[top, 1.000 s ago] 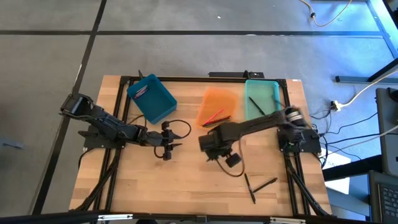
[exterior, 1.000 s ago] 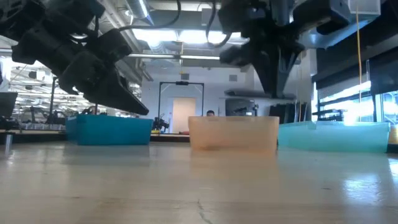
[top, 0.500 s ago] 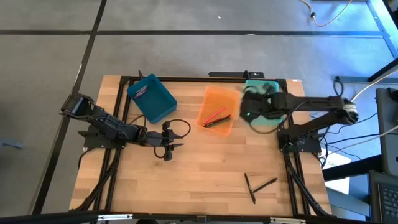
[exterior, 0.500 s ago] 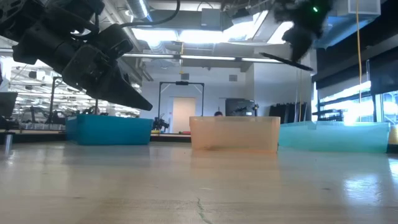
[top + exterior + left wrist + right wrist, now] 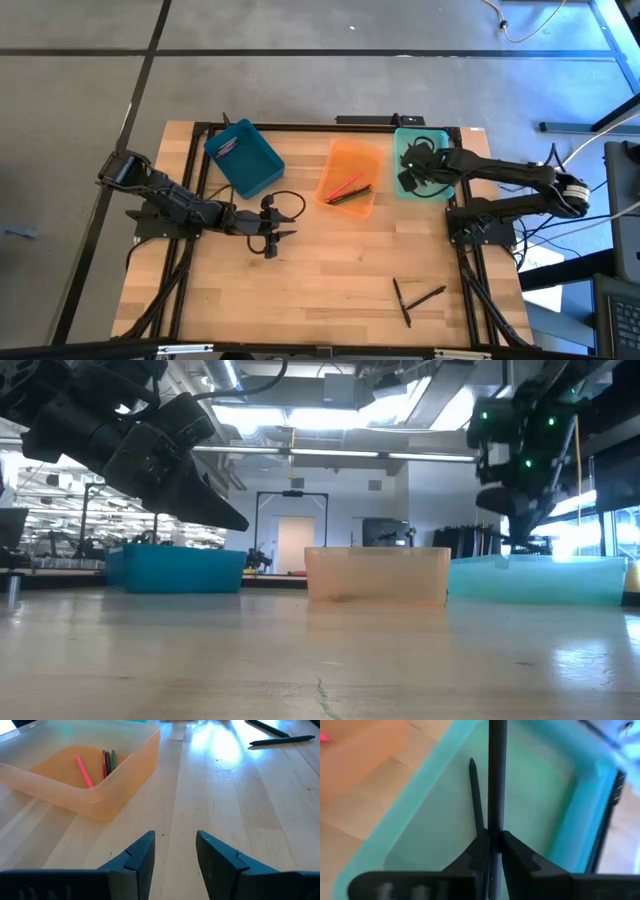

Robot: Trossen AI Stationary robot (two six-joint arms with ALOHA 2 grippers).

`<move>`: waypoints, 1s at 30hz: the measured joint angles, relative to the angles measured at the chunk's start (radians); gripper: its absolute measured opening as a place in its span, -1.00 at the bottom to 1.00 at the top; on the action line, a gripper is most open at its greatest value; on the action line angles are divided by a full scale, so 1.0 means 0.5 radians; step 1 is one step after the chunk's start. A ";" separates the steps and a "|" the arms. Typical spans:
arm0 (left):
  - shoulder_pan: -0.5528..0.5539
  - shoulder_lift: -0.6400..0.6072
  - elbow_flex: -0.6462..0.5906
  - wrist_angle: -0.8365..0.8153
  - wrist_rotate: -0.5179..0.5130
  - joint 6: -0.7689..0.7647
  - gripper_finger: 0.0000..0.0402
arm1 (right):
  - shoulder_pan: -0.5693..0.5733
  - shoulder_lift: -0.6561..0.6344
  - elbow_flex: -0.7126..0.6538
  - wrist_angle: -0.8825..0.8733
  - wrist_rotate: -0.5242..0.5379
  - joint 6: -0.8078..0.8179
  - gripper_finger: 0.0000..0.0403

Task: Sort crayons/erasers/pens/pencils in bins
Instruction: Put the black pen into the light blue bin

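Right gripper (image 5: 490,851), clamped on black pen (image 5: 496,775), hangs directly over mint bin (image 5: 420,815); pen's long axis runs parallel w/ pen already inside.

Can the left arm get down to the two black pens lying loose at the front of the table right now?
Probably yes. The left pincer is open and empty, and bare wood lies between it and the two black pens. The right pincer is away over the mint tray, out of the way. Reach itself I can't judge.
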 joint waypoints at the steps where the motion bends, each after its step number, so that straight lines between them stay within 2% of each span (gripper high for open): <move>1: 0.000 0.000 0.000 -0.001 0.000 0.000 -0.33 | -0.029 -0.002 -0.031 0.043 -0.029 -0.027 -0.80; 6: 0.027 0.000 0.000 0.000 -0.061 0.000 -0.33 | -0.156 -0.003 -0.094 0.086 -0.187 -0.037 -0.74; 13: 0.027 0.000 0.000 -0.023 -0.353 -0.050 -0.33 | -0.185 -0.004 -0.083 0.082 -0.198 -0.090 -0.41; 20: 0.026 0.000 0.000 -0.024 -0.362 -0.051 -0.33 | -0.170 -0.004 0.003 0.062 -0.237 -0.170 -0.19; 23: 0.017 0.000 0.000 -0.023 -0.362 -0.051 -0.33 | -0.044 -0.020 0.047 0.074 -0.218 -0.147 -0.19; 30: 0.016 0.001 0.000 -0.021 -0.329 -0.052 -0.33 | 0.442 -0.032 0.152 0.098 0.051 -0.052 -0.30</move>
